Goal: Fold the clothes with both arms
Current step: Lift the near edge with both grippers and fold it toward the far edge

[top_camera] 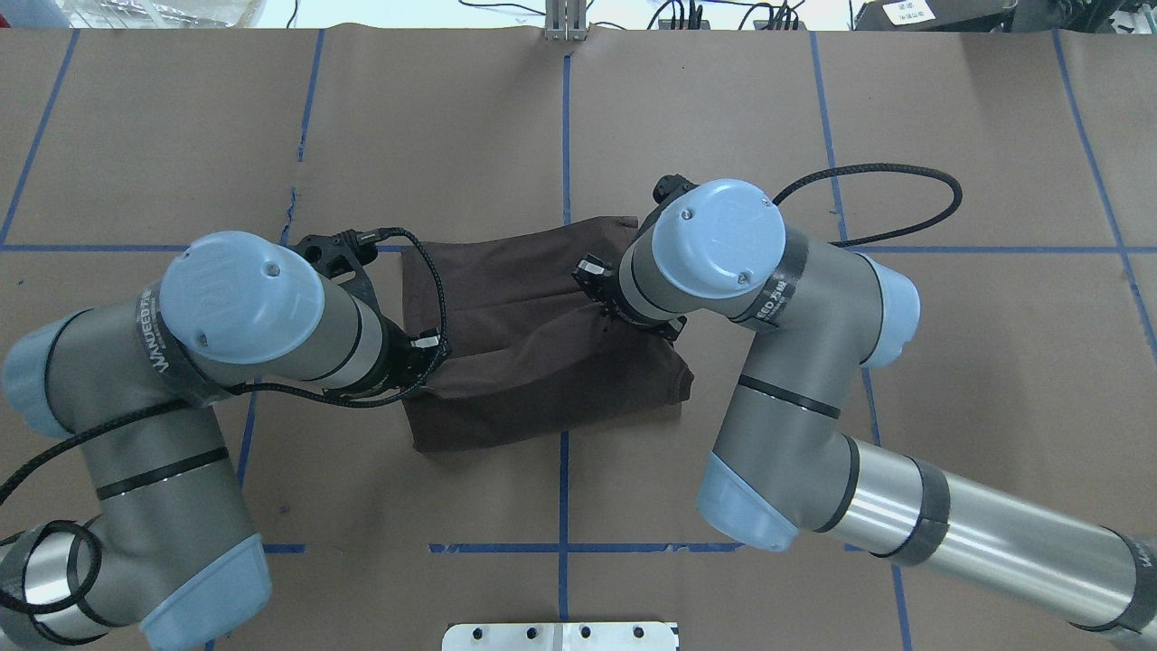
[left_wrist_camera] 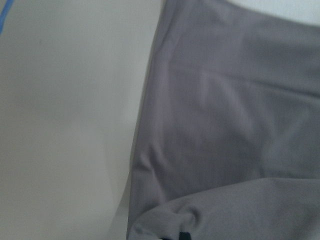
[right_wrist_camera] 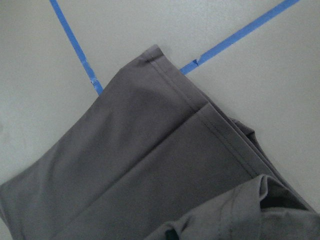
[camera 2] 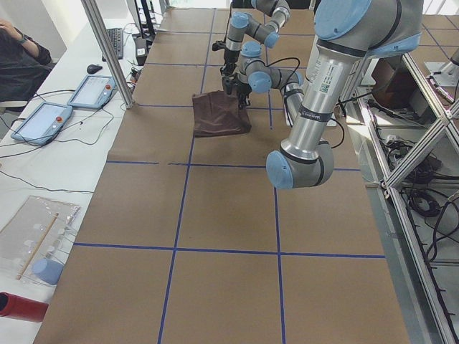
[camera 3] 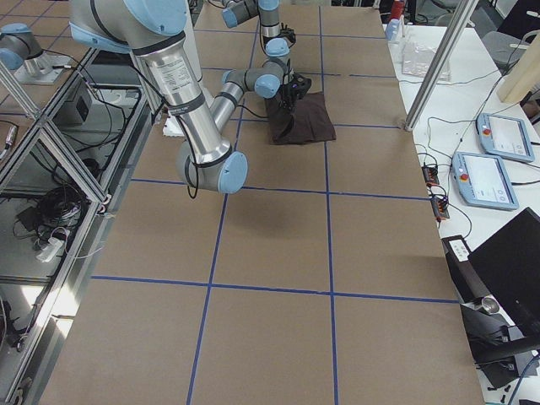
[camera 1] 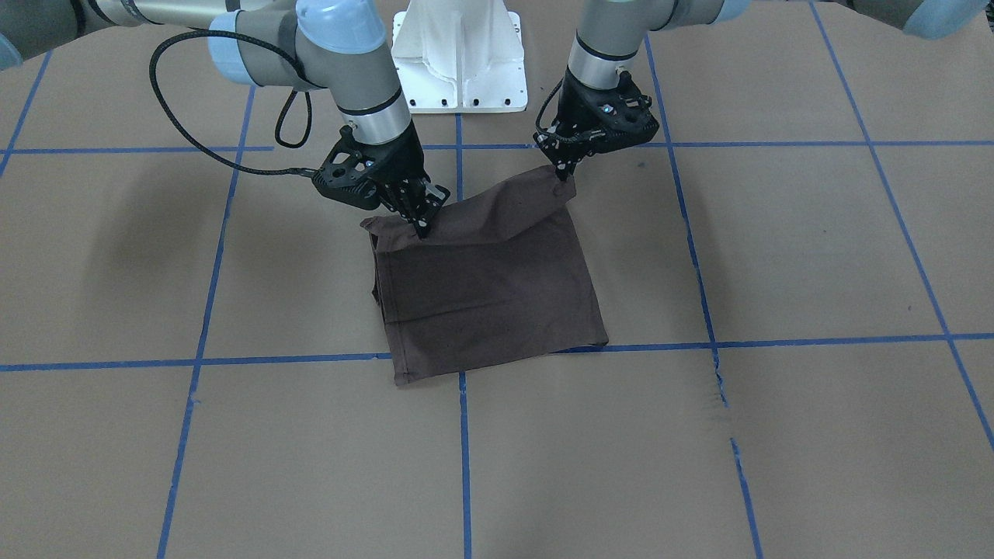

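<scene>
Pinching one corner of the folded dark brown T-shirt (camera 1: pixel 489 287), the left fingers (camera 1: pixel 561 169) are seen pressed together on the cloth, which is lifted well off the desk (camera 1: pixel 776 233) there. Between the two sets of fingers the held edge sags in a shallow fold. Its other corner is gripped by the right fingers (camera 1: pixel 420 223), likewise closed on the fabric. Below both, the rest of the shirt is laid flat across crossing blue tape lines (camera 1: pixel 464 435).
</scene>
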